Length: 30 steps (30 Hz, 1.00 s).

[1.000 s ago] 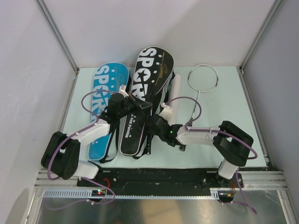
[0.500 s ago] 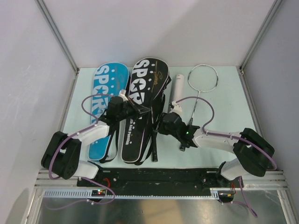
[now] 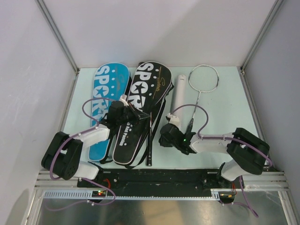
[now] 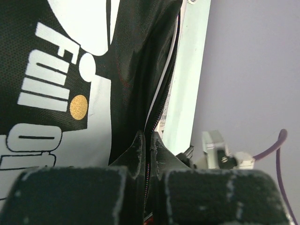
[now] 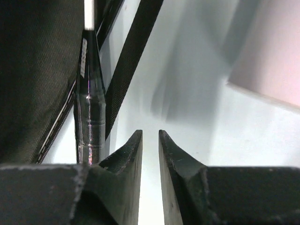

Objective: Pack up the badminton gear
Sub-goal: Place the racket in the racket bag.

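The black "SPORT" cover lies beside the blue cover. My left gripper is shut on the black cover's zipper edge, which runs between its fingertips. A racket's dark handle sticks out of the black cover towards the near edge; its head is hidden. My right gripper sits low over the table just right of that handle. Its jaws stand narrowly open with only bare table between them. A silver racket and a white tube lie at the back right.
A black strap of the cover crosses the table ahead of the right gripper. Pale walls close off the table at the back and both sides. The black base rail runs along the near edge.
The right gripper has drawn back towards the near edge and narrowed its jaws. The black cover has shifted and the racket handle now lies straight beside it. The left gripper keeps its grip.
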### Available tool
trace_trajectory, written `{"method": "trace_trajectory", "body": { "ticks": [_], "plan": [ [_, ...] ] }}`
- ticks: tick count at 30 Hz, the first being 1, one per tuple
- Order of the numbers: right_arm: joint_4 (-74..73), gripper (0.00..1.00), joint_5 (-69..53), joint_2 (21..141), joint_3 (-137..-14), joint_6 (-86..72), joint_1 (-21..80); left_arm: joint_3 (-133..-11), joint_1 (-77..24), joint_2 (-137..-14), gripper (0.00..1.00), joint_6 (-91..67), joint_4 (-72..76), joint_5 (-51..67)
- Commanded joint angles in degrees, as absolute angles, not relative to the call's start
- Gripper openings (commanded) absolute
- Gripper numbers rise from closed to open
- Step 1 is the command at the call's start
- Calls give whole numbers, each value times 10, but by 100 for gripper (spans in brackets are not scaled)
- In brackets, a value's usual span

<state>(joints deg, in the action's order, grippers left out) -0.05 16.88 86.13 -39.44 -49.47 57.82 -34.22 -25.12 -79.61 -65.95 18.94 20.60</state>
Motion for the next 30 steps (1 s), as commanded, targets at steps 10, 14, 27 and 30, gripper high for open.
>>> {"method": "trace_trajectory", "body": {
  "ticks": [10,14,27,30],
  "plan": [
    [252,29,230,963,-392,-565,611,-330,-259,-802,0,-661,206,206],
    [342,30,226,997,-392,-572,613,-331,-260,-803,0,-669,206,207],
    [404,38,232,1055,-395,-607,607,-332,-263,-799,0,-680,206,201],
    [308,39,255,1007,-397,-603,601,-335,-263,-800,0,-675,206,198]
  ]
}}
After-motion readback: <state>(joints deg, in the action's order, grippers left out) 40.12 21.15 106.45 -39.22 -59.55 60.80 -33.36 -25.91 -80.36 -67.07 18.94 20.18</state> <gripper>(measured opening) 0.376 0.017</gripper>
